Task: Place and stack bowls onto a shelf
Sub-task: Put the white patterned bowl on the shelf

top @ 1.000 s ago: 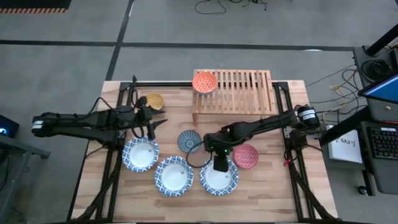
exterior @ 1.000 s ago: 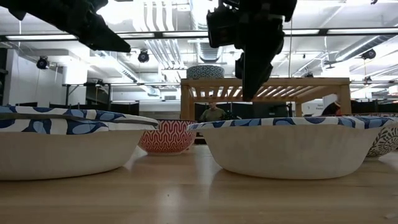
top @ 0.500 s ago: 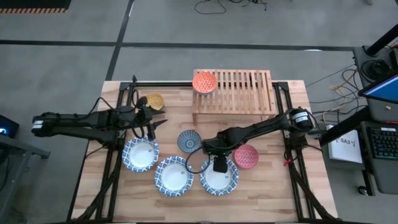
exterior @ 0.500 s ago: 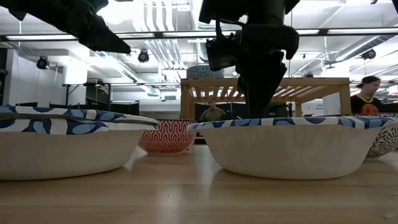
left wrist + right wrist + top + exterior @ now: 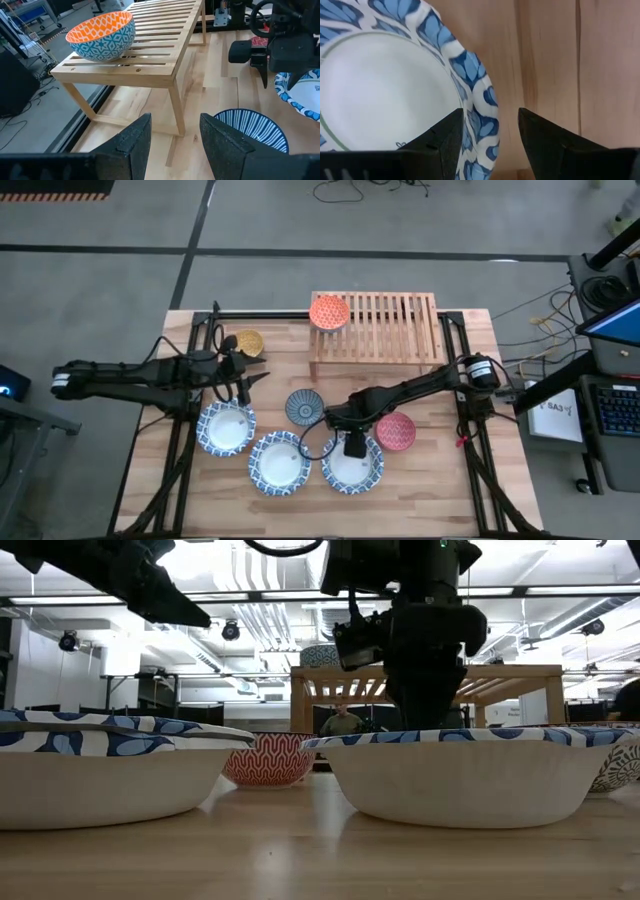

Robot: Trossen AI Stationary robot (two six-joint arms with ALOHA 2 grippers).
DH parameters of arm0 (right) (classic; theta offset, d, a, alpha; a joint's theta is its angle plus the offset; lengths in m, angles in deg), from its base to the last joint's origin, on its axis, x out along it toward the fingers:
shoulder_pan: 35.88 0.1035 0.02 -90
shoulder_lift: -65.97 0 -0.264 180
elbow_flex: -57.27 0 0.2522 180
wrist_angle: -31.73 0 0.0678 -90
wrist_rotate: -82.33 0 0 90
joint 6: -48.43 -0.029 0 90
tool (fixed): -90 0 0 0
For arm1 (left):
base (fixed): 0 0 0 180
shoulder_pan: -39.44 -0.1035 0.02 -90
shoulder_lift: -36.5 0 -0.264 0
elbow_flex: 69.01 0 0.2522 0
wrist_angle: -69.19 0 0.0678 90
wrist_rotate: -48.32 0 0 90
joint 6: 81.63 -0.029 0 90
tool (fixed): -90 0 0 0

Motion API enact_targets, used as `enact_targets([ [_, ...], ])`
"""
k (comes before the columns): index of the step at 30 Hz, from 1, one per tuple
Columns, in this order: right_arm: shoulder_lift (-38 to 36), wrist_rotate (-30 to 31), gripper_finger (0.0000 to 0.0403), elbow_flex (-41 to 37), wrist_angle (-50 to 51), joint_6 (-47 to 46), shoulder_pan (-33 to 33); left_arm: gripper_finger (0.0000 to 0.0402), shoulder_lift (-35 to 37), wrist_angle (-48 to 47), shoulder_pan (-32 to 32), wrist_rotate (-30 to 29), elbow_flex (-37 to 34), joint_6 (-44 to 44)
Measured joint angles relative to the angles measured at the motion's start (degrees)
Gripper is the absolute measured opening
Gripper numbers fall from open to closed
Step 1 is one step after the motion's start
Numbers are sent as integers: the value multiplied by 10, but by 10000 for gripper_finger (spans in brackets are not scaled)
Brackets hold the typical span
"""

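The right gripper [image 5: 489, 137] straddles the rim of the large bowl [image 5: 352, 465] by the table's [image 5: 450, 490] front edge — fingers apart, not yet clamped. Next, I judge: close, lift toward the shelf [image 5: 385, 325] at the back edge.

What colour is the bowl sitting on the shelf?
The bowl is orange-and-white inside, teal-patterned outside; the left wrist view shows it best.

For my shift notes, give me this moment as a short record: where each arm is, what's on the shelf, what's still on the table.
right gripper: jaws open, astride the rim of the right large bowl
left gripper: open, waiting above the table's left side
shelf: holds only the orange bowl
table: two more large bowls, dark blue bowl, red bowl, yellow bowl
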Motion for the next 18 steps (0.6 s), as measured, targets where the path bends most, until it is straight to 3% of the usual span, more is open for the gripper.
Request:
enact_targets([
  [7, 0, 0, 161, -9, -19, -1, 1, 151, -1, 0, 0, 0, 0, 0],
  [18, -1, -42, 32, -10, -22, -5, 1, 151, -1, 0, 0, 0, 0, 0],
])
